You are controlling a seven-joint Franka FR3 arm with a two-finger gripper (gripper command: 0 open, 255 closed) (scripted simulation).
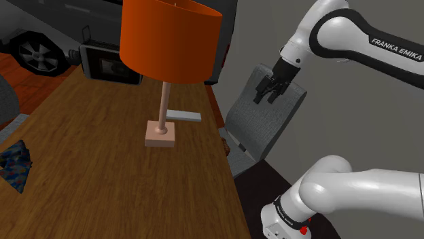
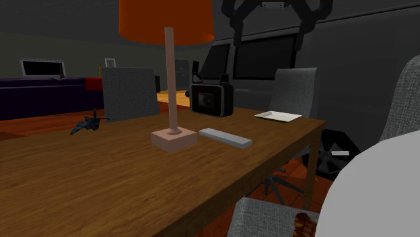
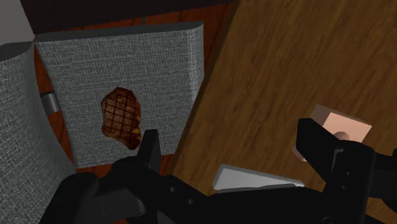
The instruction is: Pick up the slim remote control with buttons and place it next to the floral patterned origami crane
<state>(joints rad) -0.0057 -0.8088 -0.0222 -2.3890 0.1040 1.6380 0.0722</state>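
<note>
A wooden table [image 1: 102, 176] is standing in a dim room, with a grey chair [image 1: 261, 125] sitting just off its edge at the shoulder view's right. The gripper [image 1: 270, 90] is hanging in the air above that chair, right of centre in the upper half of the shoulder view. Its fingers [image 3: 149, 149] are standing apart, holding nothing and touching nothing. The remote [image 1: 185, 115], a slim grey bar, is lying flat on the table near the middle of the shoulder view, just beside the pink base of the lamp [image 1: 166, 41]. It is lying left of the gripper and lower in the frame, apart from it. The crane [image 1: 15, 166] is sitting at that frame's left edge, well apart from the remote. The wrist view is showing a steak [image 3: 121, 114] lying on the chair seat. The second exterior view is showing a white plate [image 2: 278, 116] and a black camera [image 2: 211, 99] behind the remote.
</note>
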